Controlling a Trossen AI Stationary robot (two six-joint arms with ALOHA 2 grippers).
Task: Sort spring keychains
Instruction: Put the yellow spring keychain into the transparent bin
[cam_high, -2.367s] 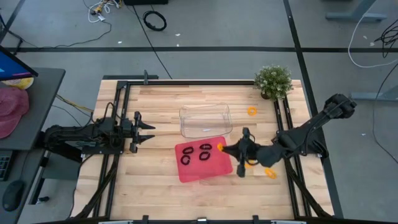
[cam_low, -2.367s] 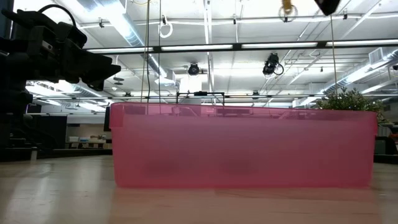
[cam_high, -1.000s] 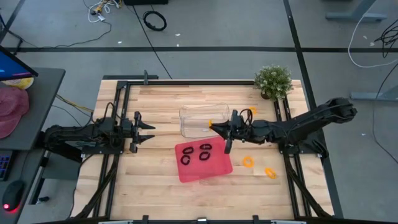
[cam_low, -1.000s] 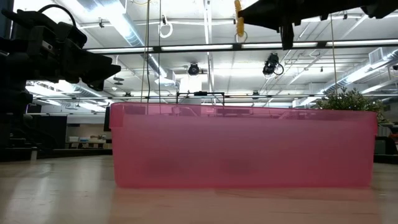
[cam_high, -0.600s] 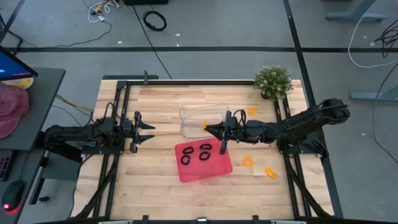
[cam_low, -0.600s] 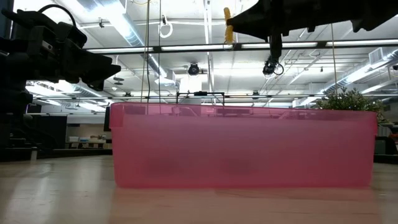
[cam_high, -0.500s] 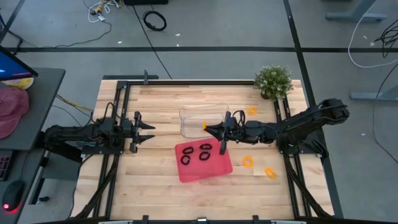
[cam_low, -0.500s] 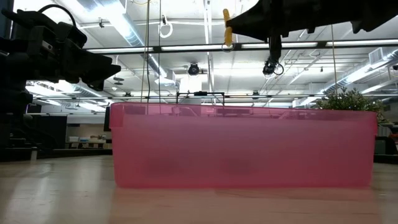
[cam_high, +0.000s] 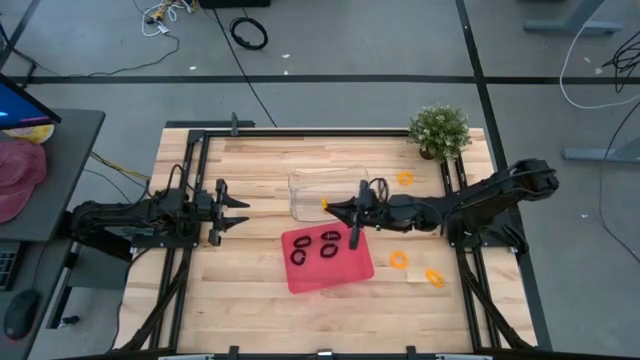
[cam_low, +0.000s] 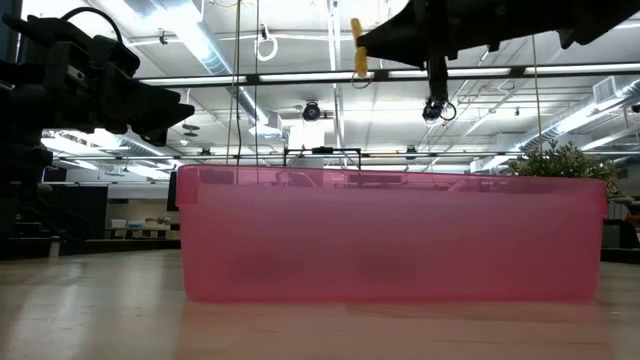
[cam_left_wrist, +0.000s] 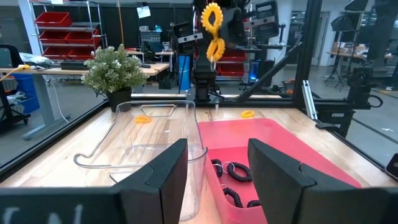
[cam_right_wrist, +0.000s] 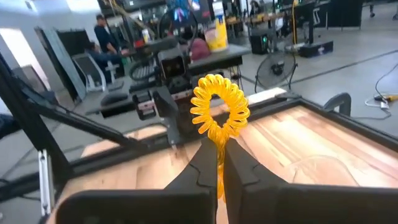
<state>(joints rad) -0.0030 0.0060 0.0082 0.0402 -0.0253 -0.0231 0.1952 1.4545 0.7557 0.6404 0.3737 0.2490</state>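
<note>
My right gripper reaches level from the table's right and is shut on an orange spring keychain. It hangs over the clear bin, and the keychain shows high above the red tray. Several black spring keychains lie inside the red tray. Three orange spring keychains rest flat on the table: one by the plant, two right of the tray. My left gripper waits open at the table's left, nothing between its fingers. My right gripper pinches the orange keychain's coil at the near part of the loop between its two fingertips. The fingers lie level, coming from the table's right. The loop stands upright beyond the fingertips, lifted clear, above the clear bin.
A potted plant stands at the far right corner. The clear bin sits just beyond the red tray at mid-table. Black frame rails run along the table's left and right sides. Bare wood lies near the front edge.
My right gripper, still shut on the orange keychain, has gone toward the table's left and slightly down, from over the red tray's far right corner to over the clear bin's inside. The keychain has stayed upright in the fingertips.
</note>
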